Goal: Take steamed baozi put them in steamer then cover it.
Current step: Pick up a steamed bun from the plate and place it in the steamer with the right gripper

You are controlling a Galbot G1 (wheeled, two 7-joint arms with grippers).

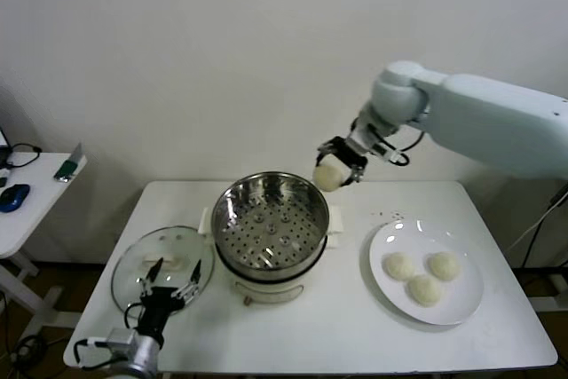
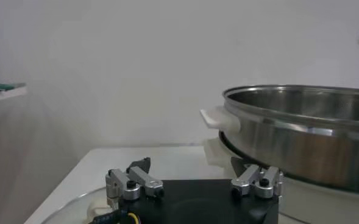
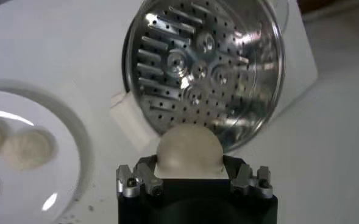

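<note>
Round steel steamer [image 1: 271,224] at the middle of the white table [image 1: 346,335], perforated floor bare, white side handle [image 2: 219,117] jutting past its rim. Clear room all around the rim on the table top: glass cover [image 1: 160,264] lying flat just beside it on the robot's left, white plate [image 1: 461,303] a little apart on the right, near the table's right edge. Three steamed baozi [image 1: 424,273] clustered on that plate; a fourth baozi [image 1: 327,177] up in the air at the steamer's far right rim — in the right wrist view, sitting over the rim's edge with the pierced floor beyond it. Right gripper [image 1: 337,169] reaching in from the upper right, forearm slanted down from a bent elbow, wrist tipped toward the basket, fingers [image 3: 144,176] flanking the bun on both sides, gripping it. Left gripper [image 1: 166,295] low at the table's near-left edge, over the near part of the cover, pointing toward the back wall — jaws spread wide, nothing between them.
</note>
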